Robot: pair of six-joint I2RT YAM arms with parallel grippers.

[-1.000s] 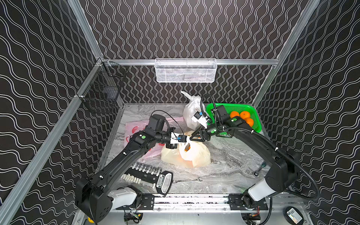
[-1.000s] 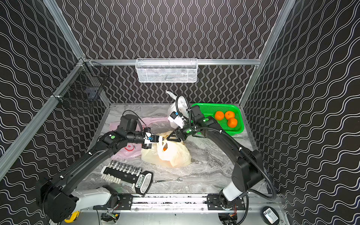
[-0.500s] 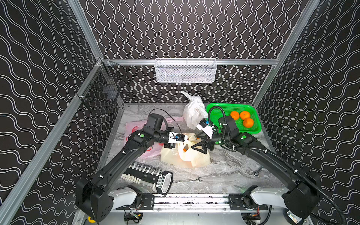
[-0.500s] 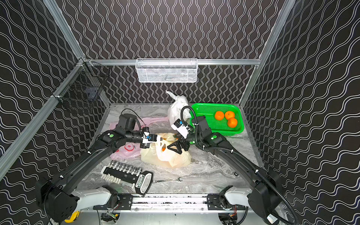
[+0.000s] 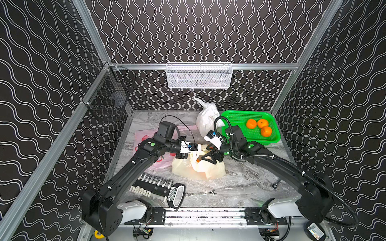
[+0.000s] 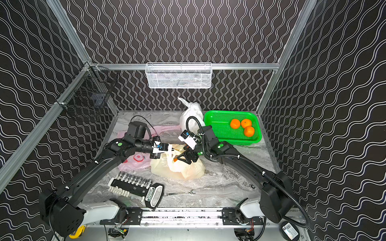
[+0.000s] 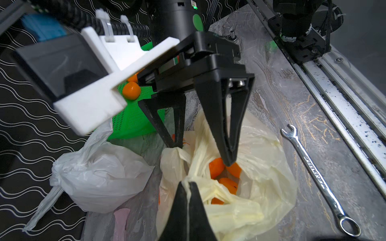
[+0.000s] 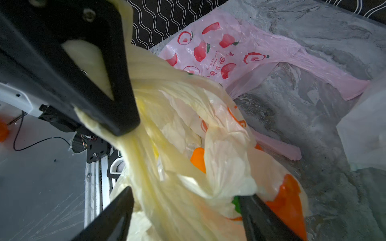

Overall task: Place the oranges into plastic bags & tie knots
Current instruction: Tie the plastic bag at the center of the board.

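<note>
Right claw (image 5: 205,160) has been lowered to the yellow bag (image 5: 211,172) mouth, spread; it is empty and closing on the bag's plastic. Bag handle is pinched by left claw (image 5: 189,154), pressed together. Three oranges (image 5: 260,126) are left in the green basket (image 5: 234,116) behind the bag.

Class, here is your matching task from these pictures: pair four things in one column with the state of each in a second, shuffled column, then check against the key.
Column A
1. white bag
2. yellowish bag
3. pink bag
4. green basket

Column B
a. holds three oranges
b. lies flat on the table
c. handle pinched in the shut left end effector
d. neck tied in a knot

Pairs: 1-d, 2-c, 3-b, 4-a
</note>
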